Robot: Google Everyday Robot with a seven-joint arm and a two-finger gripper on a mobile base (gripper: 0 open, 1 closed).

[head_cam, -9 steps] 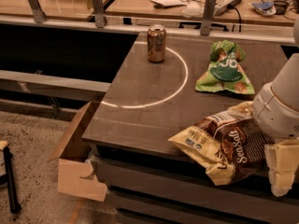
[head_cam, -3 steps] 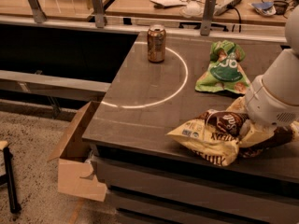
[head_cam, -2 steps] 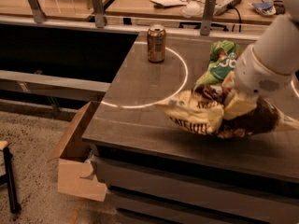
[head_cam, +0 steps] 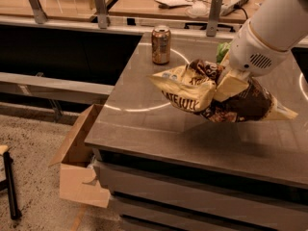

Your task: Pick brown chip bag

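— Where is the brown chip bag [head_cam: 248, 105] being kept at this moment?

— It is being held in the air above the right part of the table [head_cam: 144, 129], clear of the surface. A shadow is being cast on the top just beneath it, which is being taken as the sign that nothing is touching.

— By what is it being carried?

— By the gripper [head_cam: 225, 88], which is being clamped on the bag's crumpled middle. The foil is being folded around the grip, with the pale end being left to jut leftward and the dark body being left to sag to the right.

— Why is the middle being pinched rather than an end?

— Probably because a slack bag is being steadied best near its bulk; an end grip is being judged likelier to slip.

— Are the other things being disturbed?

— No. The drink can [head_cam: 160, 44] is being left upright near the far edge, well apart from the bag. The green snack bag [head_cam: 222, 51] is being mostly hidden behind the arm. The cardboard box [head_cam: 77, 162] is being left on the floor by the table's left side.

— How far along is the pick being judged?

— Nearly done: the bag is being borne, and only a secure hold is being asked for.
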